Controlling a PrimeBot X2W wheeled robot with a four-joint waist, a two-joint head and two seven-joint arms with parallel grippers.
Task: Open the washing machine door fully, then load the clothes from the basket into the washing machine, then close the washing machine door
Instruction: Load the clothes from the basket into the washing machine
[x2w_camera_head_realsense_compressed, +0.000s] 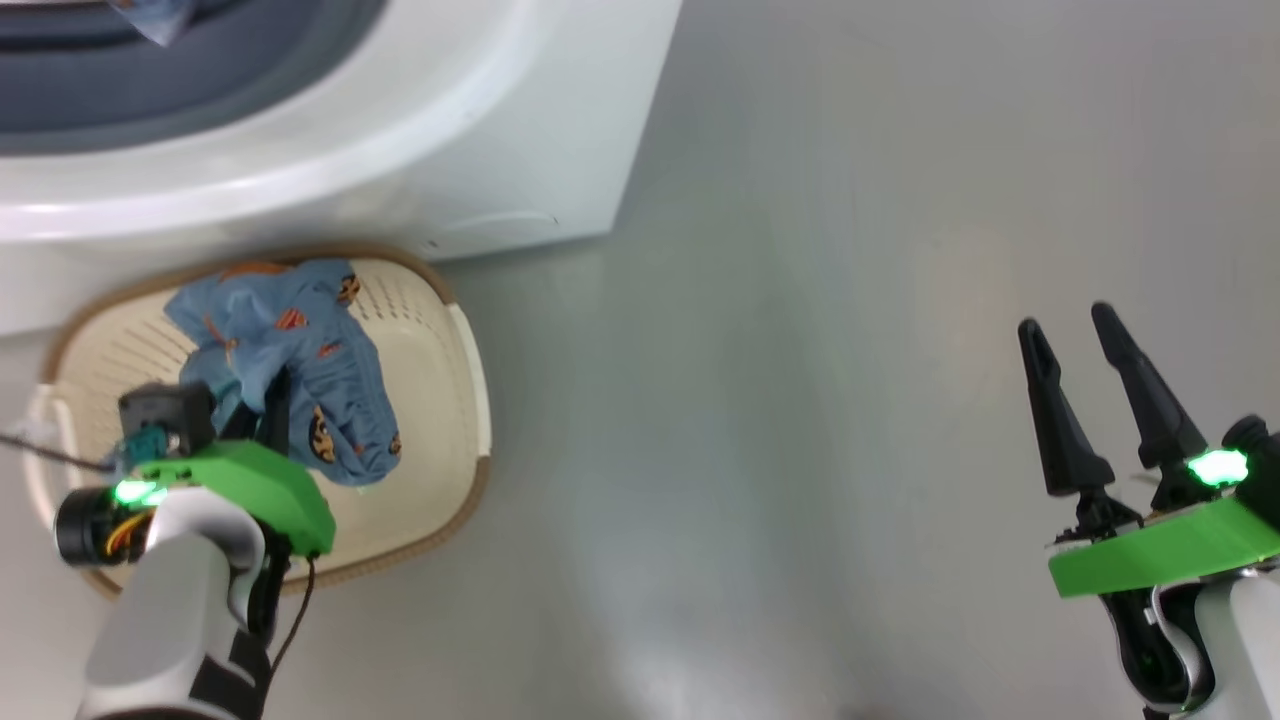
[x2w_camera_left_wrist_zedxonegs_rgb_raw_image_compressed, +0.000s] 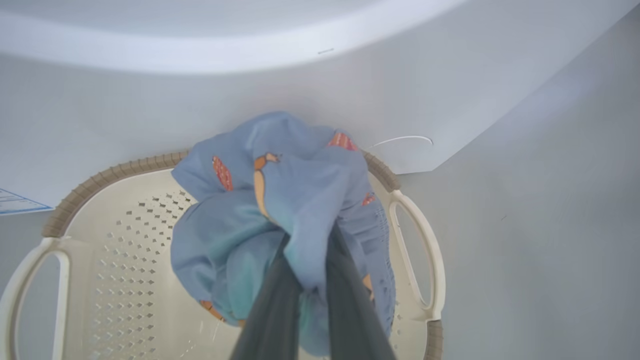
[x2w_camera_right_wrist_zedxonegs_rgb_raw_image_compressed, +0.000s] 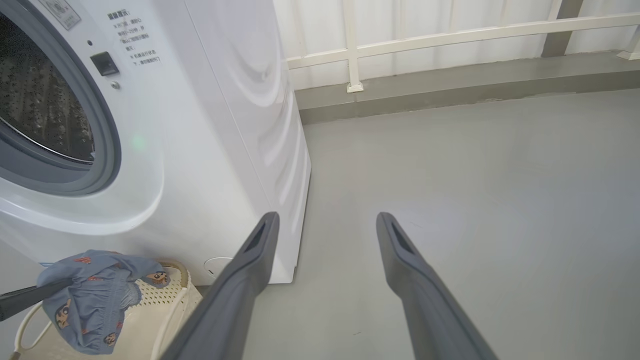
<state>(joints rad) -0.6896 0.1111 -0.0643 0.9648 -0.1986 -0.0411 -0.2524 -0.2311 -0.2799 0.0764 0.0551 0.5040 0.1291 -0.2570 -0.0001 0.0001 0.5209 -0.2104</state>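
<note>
The loading step is in hand. The left gripper (x2w_camera_left_wrist_zedxonegs_rgb_raw_image_compressed: 310, 240) has its jaws clamped together on a fold of the clothes (x2w_camera_head_realsense_compressed: 300, 350), a bunched light-blue garment with orange-brown figures. The garment hangs from the fingers over the basket (x2w_camera_head_realsense_compressed: 455, 440), which stands on the floor (x2w_camera_head_realsense_compressed: 850, 400) right at the foot of the washing machine (x2w_camera_head_realsense_compressed: 450, 120), below its opening. From the right wrist view the top of the bundle sits above the basket rim while its lower folds hang inside. The mouth of the washing machine looks uncovered, with the steel drum (x2w_camera_right_wrist_zedxonegs_rgb_raw_image_compressed: 40, 100) and the grey gasket (x2w_camera_right_wrist_zedxonegs_rgb_raw_image_compressed: 107, 150) bare, so the door-opening step appears done. The right gripper (x2w_camera_head_realsense_compressed: 1065, 322) idles with its jaws wide apart and nothing between them, well off to the machine's right side, over the floor. The next move probably calls for lifting the garment clear of the basket rim, carrying it up the machine's front and in past the gasket, then letting go deep enough that no fabric trails over the lip. The grip is on one fold only, so the loose cloth could snag on the rim or gasket.
</note>
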